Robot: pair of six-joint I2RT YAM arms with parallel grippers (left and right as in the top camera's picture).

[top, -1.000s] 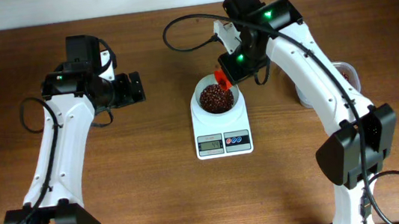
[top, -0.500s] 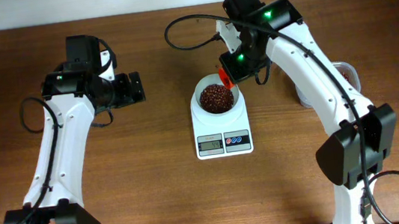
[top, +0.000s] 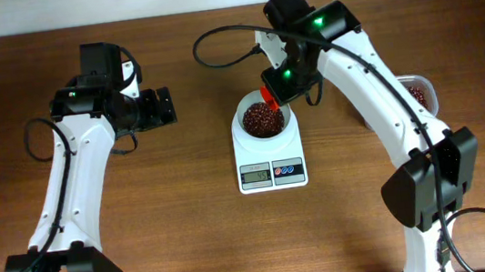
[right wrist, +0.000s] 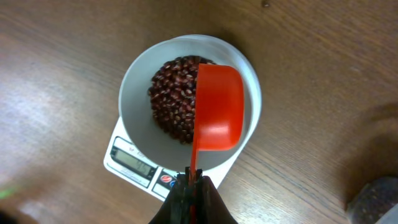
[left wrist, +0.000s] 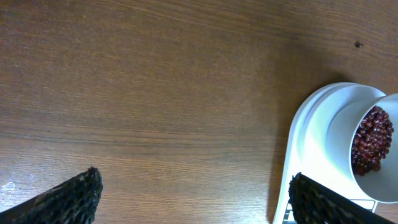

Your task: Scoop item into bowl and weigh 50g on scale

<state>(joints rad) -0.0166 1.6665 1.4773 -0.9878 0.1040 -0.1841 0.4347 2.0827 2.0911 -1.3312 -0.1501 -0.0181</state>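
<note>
found beans [right wrist: 174, 93] heaped loose in the bowl [right wrist: 134, 93] atop the scale [right wrist: 134, 160]; logged right gripper [right wrist: 191, 186] clamped on the thin handle of the orange scoop [right wrist: 217, 109] above the bowl, left gripper [left wrist: 196, 196] gaping, empty. judged beans light, hard, free-rolling: best carried by scoop, tipped gently, never pinched.

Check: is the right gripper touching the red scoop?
Touching. The right wrist view shows the right gripper shut on the red scoop by its thin handle, scoop over the bowl.
</note>
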